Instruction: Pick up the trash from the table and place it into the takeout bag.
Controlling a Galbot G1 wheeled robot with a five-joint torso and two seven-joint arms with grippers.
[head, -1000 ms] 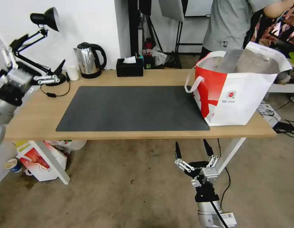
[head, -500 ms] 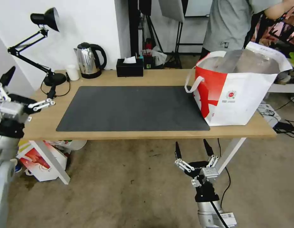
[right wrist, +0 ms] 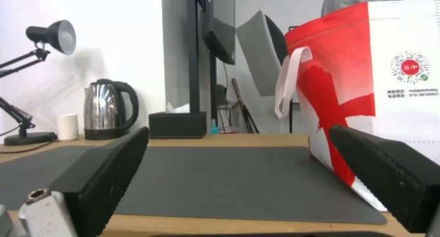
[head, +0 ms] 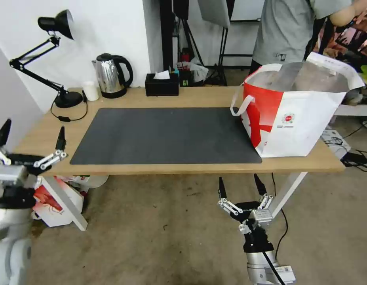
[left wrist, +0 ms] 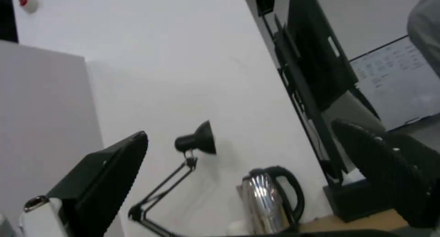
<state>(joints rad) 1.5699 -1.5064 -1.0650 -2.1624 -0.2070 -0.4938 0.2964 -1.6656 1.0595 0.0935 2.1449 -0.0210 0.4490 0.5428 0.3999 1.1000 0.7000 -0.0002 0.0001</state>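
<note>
Lowered to the table's [head: 44,130] corner, left gripper [head: 31,143] hangs spread; right gripper [head: 240,189] spread below. Bag [head: 298,118] waits, no trash left visible.

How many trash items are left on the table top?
0. The table holds the takeout bag, lamp, kettle, white cup and tissue box; items inside the bag would be hidden.
</note>
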